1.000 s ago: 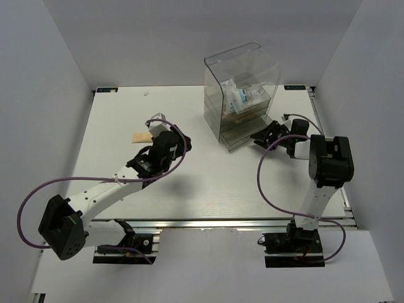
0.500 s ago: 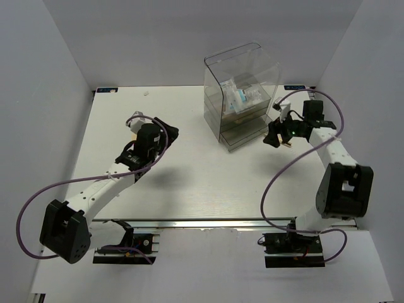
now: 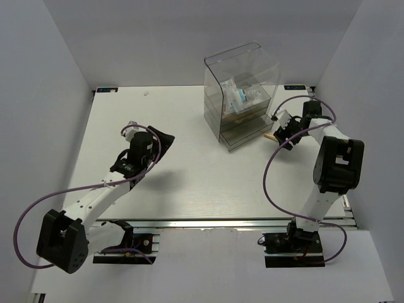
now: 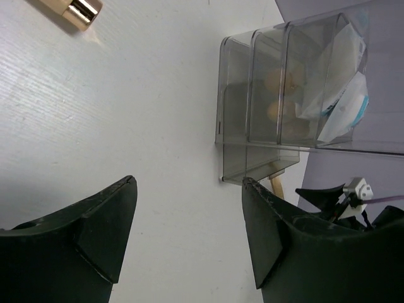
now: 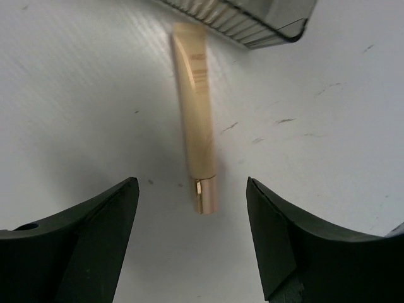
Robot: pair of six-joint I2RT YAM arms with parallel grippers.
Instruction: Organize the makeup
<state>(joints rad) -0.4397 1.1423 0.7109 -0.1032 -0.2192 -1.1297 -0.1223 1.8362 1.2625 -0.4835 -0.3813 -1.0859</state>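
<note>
A thin peach stick [image 5: 196,113] with a gold cap lies on the white table just in front of the clear drawer box [image 3: 243,95]; it also shows in the top view [image 3: 271,134]. My right gripper [image 5: 190,211] is open and empty, hovering over the stick's cap end, one finger on each side. In the top view the right gripper [image 3: 279,131] is at the box's right front corner. My left gripper [image 4: 188,196] is open and empty over bare table, left of the box [image 4: 284,95]. The beige tube's gold cap [image 4: 79,9] shows at the top left. Peach sponges [image 4: 281,95] and the packet [image 4: 344,101] sit inside the drawers.
The box stands at the back right of the table [image 3: 208,183]. Grey walls close in the left, back and right sides. In the top view the left gripper [image 3: 164,136] is mid-left; the beige tube is hidden under that arm.
My left gripper has moved to the left, toward the beige tube. My right arm has moved to the right, away from the box, and turned over the peach stick.
</note>
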